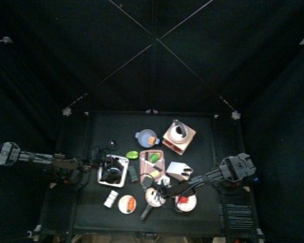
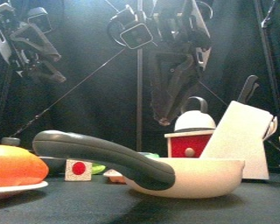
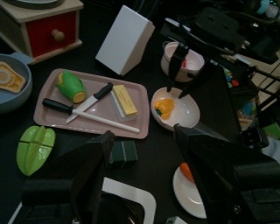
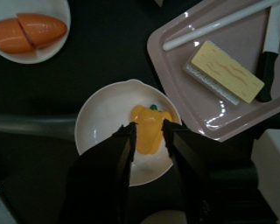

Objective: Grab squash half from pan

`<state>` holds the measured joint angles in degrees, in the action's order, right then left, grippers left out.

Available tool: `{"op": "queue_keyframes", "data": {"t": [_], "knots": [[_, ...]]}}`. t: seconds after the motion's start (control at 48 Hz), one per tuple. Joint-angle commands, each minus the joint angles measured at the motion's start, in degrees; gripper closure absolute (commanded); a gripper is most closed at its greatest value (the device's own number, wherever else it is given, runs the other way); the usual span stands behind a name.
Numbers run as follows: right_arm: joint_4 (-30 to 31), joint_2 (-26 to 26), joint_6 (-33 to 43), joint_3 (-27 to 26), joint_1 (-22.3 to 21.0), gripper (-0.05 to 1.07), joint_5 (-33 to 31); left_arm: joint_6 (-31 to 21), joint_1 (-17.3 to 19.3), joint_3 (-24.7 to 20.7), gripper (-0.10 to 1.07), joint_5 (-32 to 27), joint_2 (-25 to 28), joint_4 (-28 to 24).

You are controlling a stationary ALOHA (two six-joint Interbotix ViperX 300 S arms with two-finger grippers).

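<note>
1. The squash half (image 4: 149, 133) is seen lying in the pan (image 4: 108, 114), a little off the bowl's middle, its longer side pointing toward the right gripper (image 4: 146, 154)
2. In the right wrist view the right gripper's jaws are held apart, one tip at either side of the squash half's near end; whether they touch it cannot be told. No hold is seen
3. The right arm is judged the nearer one: it hangs right over the pan, while the left gripper (image 3: 140, 162), jaws also apart, is kept back from the pan, over the table's left part
4. The closing line of the jaws is set across the piece's narrow width, so a straight drop and a squeeze look to be what is called for
5. The pan's rim curves close beside the jaw tips and could be struck
6. The pink board (image 4: 230, 61) with a yellow block (image 4: 227, 72) lies just beside the pan; a white plate (image 4: 28, 35) with an orange piece is near on the other side
</note>
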<state>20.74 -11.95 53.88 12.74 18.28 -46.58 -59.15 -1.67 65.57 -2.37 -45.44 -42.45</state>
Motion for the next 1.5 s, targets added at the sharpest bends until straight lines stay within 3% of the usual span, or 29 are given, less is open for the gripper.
{"op": "queue_keyframes", "data": {"t": [0.0, 0.25, 1.479], "knots": [[2.2, -0.2, 2.8, -2.3, 0.7, 0.24, -2.4, 0.0, 0.4, -0.7, 0.05, 0.2, 0.1, 0.0], [1.0, -2.5, 3.7, -1.4, 0.9, 0.09, -3.3, 0.0, 0.8, -0.6, 0.05, 0.2, 0.0, 0.0], [0.3, -7.2, 3.4, 1.4, 0.0, 0.10, 3.0, 0.1, 1.7, 0.0, 0.05, 0.2, 0.0, 0.0]]}}
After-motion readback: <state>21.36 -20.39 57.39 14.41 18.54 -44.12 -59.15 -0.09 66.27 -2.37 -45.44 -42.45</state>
